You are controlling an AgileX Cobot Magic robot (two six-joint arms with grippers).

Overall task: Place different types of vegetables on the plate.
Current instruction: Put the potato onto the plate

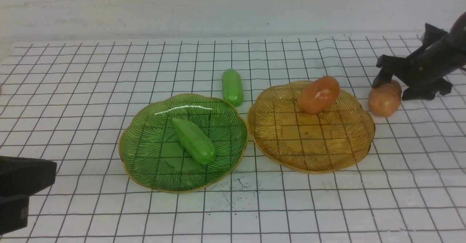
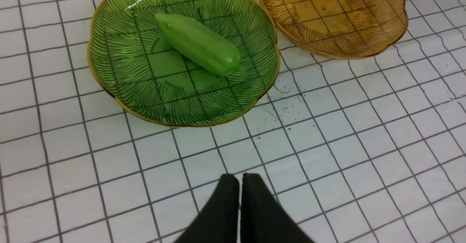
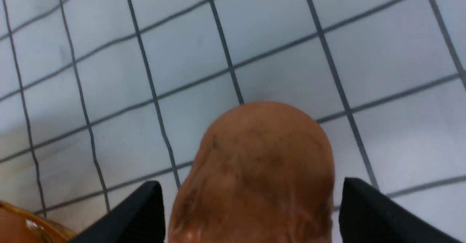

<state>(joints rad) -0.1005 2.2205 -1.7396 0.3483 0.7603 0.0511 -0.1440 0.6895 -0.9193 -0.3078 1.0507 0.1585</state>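
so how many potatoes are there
2. One potato rests on the far side of the amber plate; the other potato lies on the table right of it, within the open right gripper. None seems hidden.

Only catching a chunk of the left gripper, running off the front view's corner. Losing the far end of the potato behind the right gripper. Getting just a blurry sliver of yellow plate in the right wrist view.
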